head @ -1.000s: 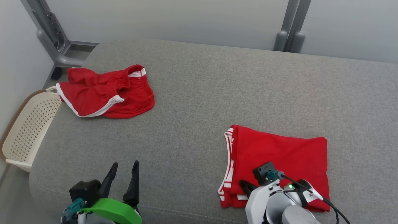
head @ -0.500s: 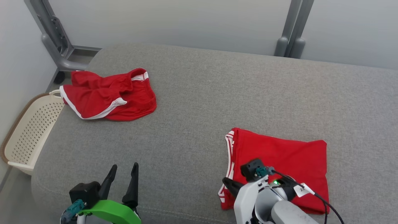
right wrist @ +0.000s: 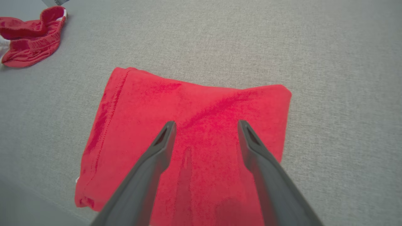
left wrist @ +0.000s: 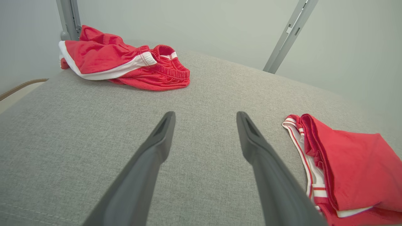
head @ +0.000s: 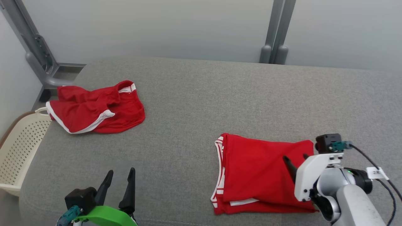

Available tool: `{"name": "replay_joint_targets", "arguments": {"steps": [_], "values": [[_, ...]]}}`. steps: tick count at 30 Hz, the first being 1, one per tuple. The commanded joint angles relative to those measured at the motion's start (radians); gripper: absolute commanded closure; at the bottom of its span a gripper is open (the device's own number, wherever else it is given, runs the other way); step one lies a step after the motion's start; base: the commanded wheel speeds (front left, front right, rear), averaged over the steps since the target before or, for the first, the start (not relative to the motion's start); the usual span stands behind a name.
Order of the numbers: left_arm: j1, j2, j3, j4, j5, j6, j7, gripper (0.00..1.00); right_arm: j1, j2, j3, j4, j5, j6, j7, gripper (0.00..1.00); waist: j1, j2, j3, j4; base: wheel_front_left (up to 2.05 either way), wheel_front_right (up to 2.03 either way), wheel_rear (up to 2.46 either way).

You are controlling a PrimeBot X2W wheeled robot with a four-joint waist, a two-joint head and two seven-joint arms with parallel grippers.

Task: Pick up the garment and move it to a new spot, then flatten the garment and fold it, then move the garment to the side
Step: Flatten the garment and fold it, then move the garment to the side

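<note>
Two red clothes: one folded garment (head: 260, 175) at the lower right, one crumpled garment (head: 94, 108) at the upper left. One white basket (head: 19, 150) at the left edge. Two grippers: the left gripper (head: 121, 172) and the right gripper (head: 295, 157). One gray cushion (head: 201, 100).

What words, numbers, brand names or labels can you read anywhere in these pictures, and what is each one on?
White tag on the cable by the right wrist: dark marks, too small and blurred to read.
Folded red garment, crumpled red garment, cream basket: no text or logo visible.
No readable text in any of the three views.
</note>
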Motion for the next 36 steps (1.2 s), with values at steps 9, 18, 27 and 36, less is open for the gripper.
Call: {"name": "replay_joint_targets", "arguments": {"steps": [9, 18, 27, 36], "values": [[-0.013, 0.006, -0.001, -0.020, -0.002, 0.008, 0.000, 0.00, 0.068, -0.001, -0.147, -0.102, -0.036, 0.000, 0.123, 0.00, 0.0000, -0.0001, 0.034, -0.042, 0.00, 0.00, 0.00], [-0.050, 0.007, -0.007, -0.018, 0.004, -0.003, 0.002, 0.00, 0.032, -0.002, -0.176, -0.060, -0.052, 0.000, 0.142, 0.00, 0.0000, -0.0001, 0.088, -0.034, 0.00, 0.00, 0.00], [-0.071, 0.011, -0.011, -0.006, 0.004, -0.009, 0.002, 0.00, 0.008, -0.002, -0.184, 0.031, -0.036, 0.000, 0.116, 0.00, 0.0000, -0.0001, 0.119, -0.021, 0.00, 0.00, 0.00], [-0.088, 0.016, -0.013, 0.003, -0.001, -0.016, 0.000, 0.00, -0.027, -0.002, -0.199, 0.130, -0.012, 0.000, 0.082, 1.00, 0.0000, -0.0001, 0.138, -0.019, 0.00, 0.00, 0.00]]}}
